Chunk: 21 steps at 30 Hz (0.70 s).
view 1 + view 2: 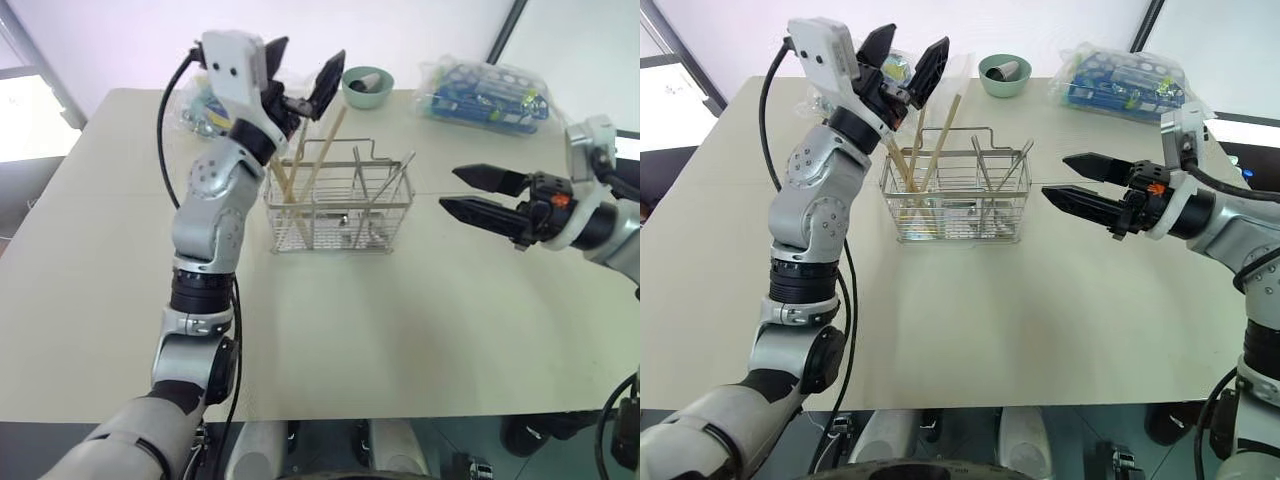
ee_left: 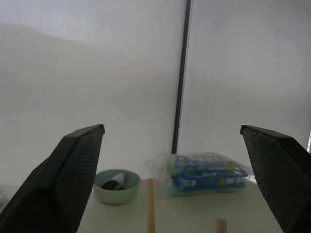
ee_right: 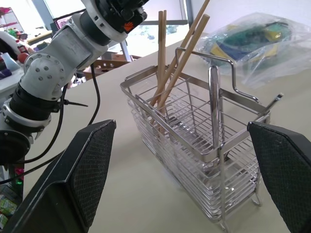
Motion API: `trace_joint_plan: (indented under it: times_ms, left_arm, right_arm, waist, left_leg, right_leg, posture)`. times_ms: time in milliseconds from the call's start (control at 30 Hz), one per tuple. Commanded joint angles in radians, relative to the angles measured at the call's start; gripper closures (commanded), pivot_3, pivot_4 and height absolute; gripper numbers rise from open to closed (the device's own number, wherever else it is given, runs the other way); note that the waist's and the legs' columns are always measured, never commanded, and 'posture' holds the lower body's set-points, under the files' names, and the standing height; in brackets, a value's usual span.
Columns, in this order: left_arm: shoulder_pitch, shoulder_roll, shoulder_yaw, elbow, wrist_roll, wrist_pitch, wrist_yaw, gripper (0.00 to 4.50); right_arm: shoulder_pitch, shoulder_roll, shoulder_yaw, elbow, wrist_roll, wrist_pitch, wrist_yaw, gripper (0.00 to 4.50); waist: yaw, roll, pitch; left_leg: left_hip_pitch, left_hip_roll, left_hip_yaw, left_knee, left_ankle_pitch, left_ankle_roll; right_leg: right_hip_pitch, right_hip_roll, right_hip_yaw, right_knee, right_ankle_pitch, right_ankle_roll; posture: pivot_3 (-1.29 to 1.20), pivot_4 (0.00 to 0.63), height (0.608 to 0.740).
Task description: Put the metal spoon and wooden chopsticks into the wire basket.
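Wooden chopsticks (image 1: 305, 165) stand leaning in the wire basket (image 1: 340, 210), their tops just below the left gripper (image 1: 305, 68), whose fingers are spread apart with nothing between them. Beside them in the basket, the metal spoon (image 3: 214, 104) stands upright. The right gripper (image 1: 475, 195) hangs just beside the basket, also released and empty. Beyond the left gripper sits a green bowl (image 1: 367, 86).

Soft, bright daylight falls evenly on the pale bench (image 1: 420, 330), shadows are faint, the left wrist view is hazy and washed out behind.
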Motion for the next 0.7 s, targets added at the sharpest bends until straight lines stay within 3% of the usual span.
trace_joint_plan:
  times_ms: [33,167,367,500,700]
  left_arm:
    - [-0.095,0.149,0.073,-0.081,-0.129,0.139,-0.116,0.03]
    - [-0.094,0.474,0.082,-0.082,-0.234,0.330,-0.404,0.03]
    - [0.119,0.837,0.033,-0.057,-0.146,0.280,-0.741,0.03]
    - [0.254,0.924,0.062,-0.106,-0.157,0.292,-0.810,0.03]
    - [0.320,0.919,0.082,-0.143,-0.153,0.304,-0.784,0.03]
  right_arm:
    - [-0.030,-0.031,-0.005,0.015,-0.019,-0.031,0.033,0.03]
    - [-0.038,-0.069,0.026,0.073,-0.092,-0.086,0.096,0.03]
    - [-0.034,-0.106,0.051,0.135,-0.165,-0.151,0.178,0.03]
    - [-0.020,-0.109,0.055,0.141,-0.178,-0.158,0.210,0.03]
    - [-0.025,-0.089,0.080,0.140,-0.204,-0.168,0.225,0.03]
  waist:
    - [-0.003,0.000,0.000]
    - [-0.014,0.002,0.001]
    - [-0.021,0.003,0.001]
    - [-0.020,0.003,0.001]
    - [-0.021,0.003,0.001]
  left_leg:
    - [0.000,0.000,0.000,0.000,0.000,0.000]
    - [0.001,0.000,0.000,-0.002,0.000,0.000]
    - [0.003,0.000,0.001,-0.003,0.000,0.000]
    - [0.002,0.001,0.001,-0.003,-0.001,-0.002]
    - [0.002,0.000,0.001,-0.006,-0.002,-0.004]
  right_leg:
    - [0.000,0.001,0.000,0.000,0.000,0.000]
    - [-0.001,0.004,0.000,0.000,0.000,0.000]
    - [0.001,0.003,0.000,-0.001,-0.002,-0.004]
    - [-0.001,-0.002,0.001,-0.003,-0.003,-0.005]
    - [-0.002,-0.004,0.002,-0.004,-0.003,-0.007]
  posture:
    - [0.00,0.150,0.697]
    - [0.00,0.150,0.697]
    - [0.00,0.150,0.697]
    - [0.00,0.150,0.697]
    - [0.00,0.150,0.697]
